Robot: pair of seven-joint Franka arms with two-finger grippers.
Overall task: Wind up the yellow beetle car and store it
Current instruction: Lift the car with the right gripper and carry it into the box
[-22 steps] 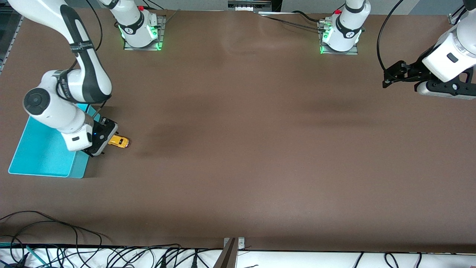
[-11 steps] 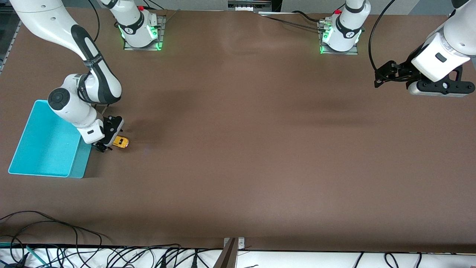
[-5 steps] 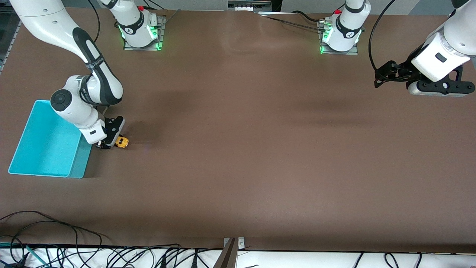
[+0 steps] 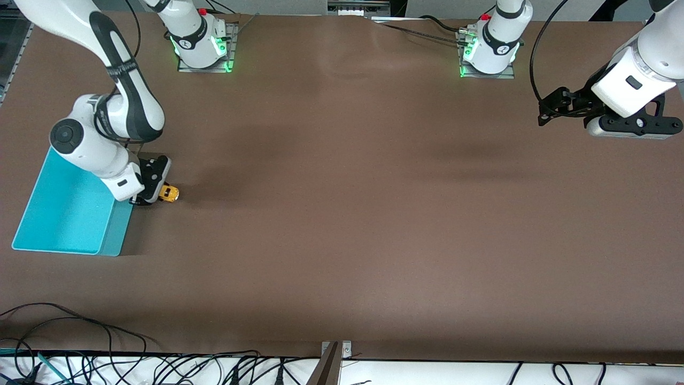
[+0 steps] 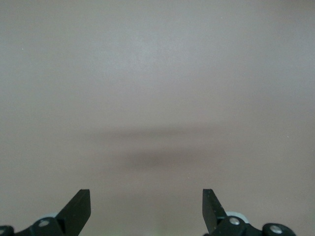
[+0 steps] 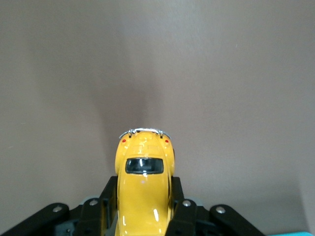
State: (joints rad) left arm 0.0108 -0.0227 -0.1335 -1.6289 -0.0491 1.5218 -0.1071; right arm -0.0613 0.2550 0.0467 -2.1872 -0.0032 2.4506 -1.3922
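The yellow beetle car (image 4: 169,193) is a tiny rounded toy beside the turquoise bin (image 4: 64,214), at the right arm's end of the table. My right gripper (image 4: 155,197) is shut on the yellow beetle car. In the right wrist view the car (image 6: 143,189) sits between the black fingers (image 6: 109,192), which press on both its sides, its dark window facing up. My left gripper (image 4: 546,115) is open and empty, high over bare table at the left arm's end. In the left wrist view its fingertips (image 5: 81,204) stand wide apart over plain brown table.
The turquoise bin stands open right beside the right gripper. The brown table (image 4: 352,214) stretches between the two arms. Cables (image 4: 107,358) lie along the table's edge nearest the front camera.
My right gripper came down onto the car and shut on it, then lifted it slightly toward the arms' bases. The left arm shifted a little, then held still.
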